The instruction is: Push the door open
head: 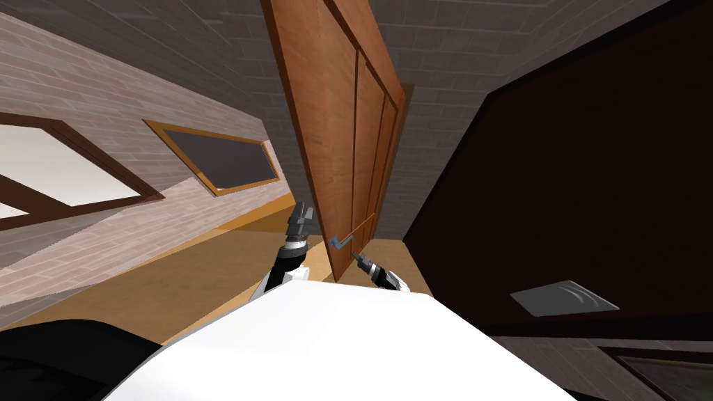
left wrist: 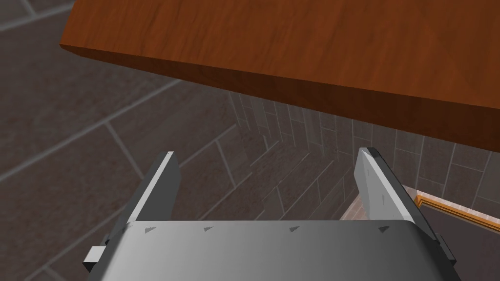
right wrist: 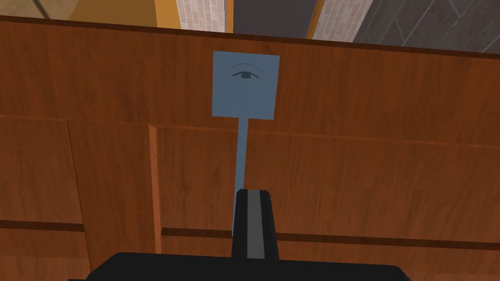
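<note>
Door (head: 327, 104) reddish-brown wood, panelled, ajar; blue-grey lever handle (right wrist: 245, 88).

Door (head: 348, 139) stands edge-on ahead of us. Our left gripper (head: 303, 216) sits left of its free edge. Our right gripper (head: 358, 259) sits right of it, at the door face just beside the handle (head: 341, 241). Black area (head: 592, 174) lies further right.

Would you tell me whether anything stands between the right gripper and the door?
Nothing visible does. The right gripper, jaws shut, points straight at the door, with only the handle and its lever just ahead of its tip. The left gripper, open, is by the door's edge, out of the way.
</note>
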### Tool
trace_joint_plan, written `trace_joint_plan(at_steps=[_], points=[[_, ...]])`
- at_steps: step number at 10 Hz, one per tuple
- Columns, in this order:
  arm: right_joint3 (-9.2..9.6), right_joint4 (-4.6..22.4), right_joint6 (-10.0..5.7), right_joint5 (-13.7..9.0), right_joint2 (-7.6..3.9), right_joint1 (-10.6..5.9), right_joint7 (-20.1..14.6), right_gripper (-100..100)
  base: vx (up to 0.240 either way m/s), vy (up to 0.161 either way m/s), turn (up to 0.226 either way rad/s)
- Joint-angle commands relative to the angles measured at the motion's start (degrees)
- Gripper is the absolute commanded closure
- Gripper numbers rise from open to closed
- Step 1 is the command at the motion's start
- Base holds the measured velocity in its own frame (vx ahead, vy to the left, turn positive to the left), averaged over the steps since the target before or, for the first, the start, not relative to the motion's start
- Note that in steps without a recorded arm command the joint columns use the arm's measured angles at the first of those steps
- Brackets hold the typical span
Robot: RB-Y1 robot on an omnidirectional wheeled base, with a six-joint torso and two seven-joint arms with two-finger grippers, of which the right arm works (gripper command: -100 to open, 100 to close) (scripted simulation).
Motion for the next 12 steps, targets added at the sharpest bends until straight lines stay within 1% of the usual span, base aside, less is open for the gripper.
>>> trace_joint_plan(at_steps=[1,3,4,5,6,8,9,10,11,12], points=[[-1.35,0.26,1.55,-1.19,0.48,-0.23,0.63,-100,-0.14,0.003,-0.106],[-2.56,0.48,2.94,-2.25,0.92,-0.44,1.19,-100,-0.186,0.002,-0.079],[-2.11,0.51,2.34,-1.85,0.89,-0.4,1.05,-100,-0.083,0.004,-0.013],[-2.49,0.9,3.22,-2.22,1.82,-0.56,1.92,-100,0.105,0.136,0.097],[-2.57,0.99,3.4,-2.3,2.06,-0.61,2.14,-100,0.176,0.187,0.061],[-2.9,1.35,4.15,-2.62,3.02,-0.78,2.99,-100,0.188,0.182,0.052],[-3.03,1.49,4.45,-2.75,3.4,-0.84,3.32,-100,0.211,0.164,0.055],[-2.94,1.48,4.18,-2.67,3.18,-0.83,3.08,-100,0.099,0.073,0.004],[-2.94,1.48,4.18,-2.67,3.18,-0.83,3.08,100,-0.009,-0.006,-0.007],[-2.94,1.48,4.18,-2.67,3.18,-0.83,3.08,100,-0.032,-0.03,0.004]])
